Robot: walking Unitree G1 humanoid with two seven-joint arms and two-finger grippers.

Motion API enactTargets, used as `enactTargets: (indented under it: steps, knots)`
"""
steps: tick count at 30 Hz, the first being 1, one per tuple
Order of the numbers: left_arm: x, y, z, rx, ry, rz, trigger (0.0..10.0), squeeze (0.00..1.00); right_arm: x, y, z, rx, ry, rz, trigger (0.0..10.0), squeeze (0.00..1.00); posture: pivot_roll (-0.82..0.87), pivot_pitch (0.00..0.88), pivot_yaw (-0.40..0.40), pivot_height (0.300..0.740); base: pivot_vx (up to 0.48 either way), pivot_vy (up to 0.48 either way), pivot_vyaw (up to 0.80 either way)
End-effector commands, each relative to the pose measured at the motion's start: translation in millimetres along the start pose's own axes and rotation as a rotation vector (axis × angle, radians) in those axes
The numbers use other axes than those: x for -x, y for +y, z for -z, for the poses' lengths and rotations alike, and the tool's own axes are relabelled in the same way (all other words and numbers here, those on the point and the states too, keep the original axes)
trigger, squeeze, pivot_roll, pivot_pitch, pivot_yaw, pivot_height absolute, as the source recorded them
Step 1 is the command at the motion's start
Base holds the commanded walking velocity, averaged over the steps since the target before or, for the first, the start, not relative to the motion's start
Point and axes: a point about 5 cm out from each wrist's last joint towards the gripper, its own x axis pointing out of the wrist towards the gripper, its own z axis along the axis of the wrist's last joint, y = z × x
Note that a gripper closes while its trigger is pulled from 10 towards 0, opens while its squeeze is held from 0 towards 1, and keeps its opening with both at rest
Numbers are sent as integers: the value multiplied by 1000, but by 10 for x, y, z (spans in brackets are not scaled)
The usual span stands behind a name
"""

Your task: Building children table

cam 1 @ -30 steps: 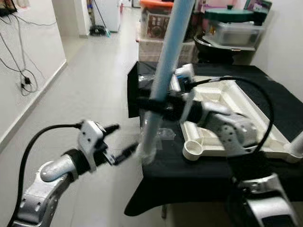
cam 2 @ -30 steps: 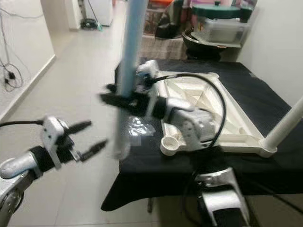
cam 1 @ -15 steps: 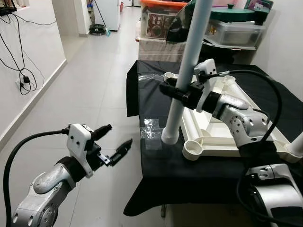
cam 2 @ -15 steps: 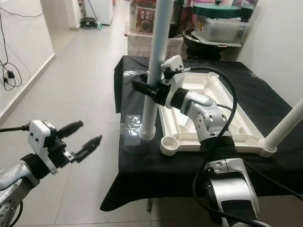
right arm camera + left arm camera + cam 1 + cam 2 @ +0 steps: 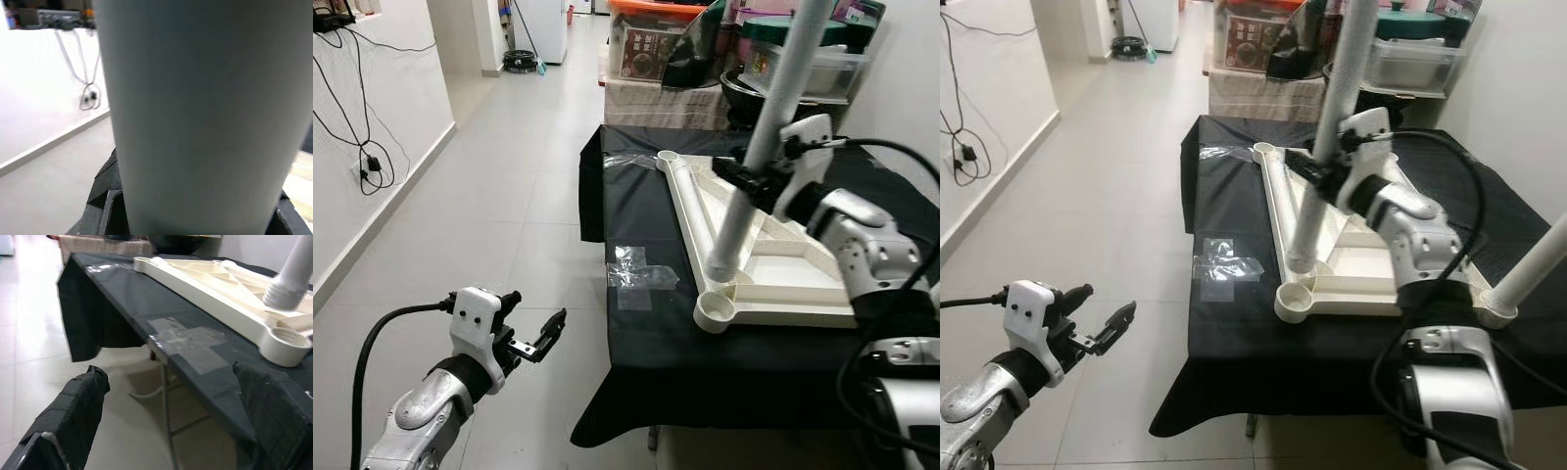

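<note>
The white table top (image 5: 773, 257) lies upside down on the black-clothed table (image 5: 646, 333). My right gripper (image 5: 745, 182) is shut on a white tube leg (image 5: 1330, 137), held tilted with its top leaning right. The leg's lower end (image 5: 722, 268) hangs just behind the near-left corner socket (image 5: 716, 311); I cannot tell whether it touches the frame. In the right wrist view the leg (image 5: 195, 112) sits between the jaws. My left gripper (image 5: 534, 329) is open and holds nothing, at about table height left of the table. Its view shows the socket (image 5: 286, 340).
A second white leg (image 5: 1534, 266) stands up from the near-right corner. Clear tape (image 5: 641, 276) is stuck on the cloth near the left edge. Storage boxes (image 5: 651, 54) and a lidded tub (image 5: 813, 59) stand behind the table. Cables (image 5: 367, 162) hang on the left wall; tiled floor (image 5: 509, 215) lies open.
My right gripper carried the leg rightward from the table's left edge to just above the corner socket, still tilted the same way. My left gripper dropped lower and drew back.
</note>
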Motion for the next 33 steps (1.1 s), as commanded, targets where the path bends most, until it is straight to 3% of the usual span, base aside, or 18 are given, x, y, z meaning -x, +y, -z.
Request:
enactTargets:
  steps: [1,8,18,33]
  knots:
    - [5,-25,75,0,24,-5,10000,0,48,-88,-179,15,-48,14,0,0,100,0,-69,740,0,0,0]
    - [-19,-42,120,6,32,-13,10000,0,94,-124,-179,14,-28,1,0,0,87,0,-71,740,0,0,0]
    - [2,6,149,0,37,-55,10000,0,38,158,321,-32,93,-106,0,0,97,0,-80,740,0,0,0]
    - [-7,32,170,-8,40,-65,10000,0,127,211,383,-49,118,-157,0,0,90,0,-74,740,0,0,0]
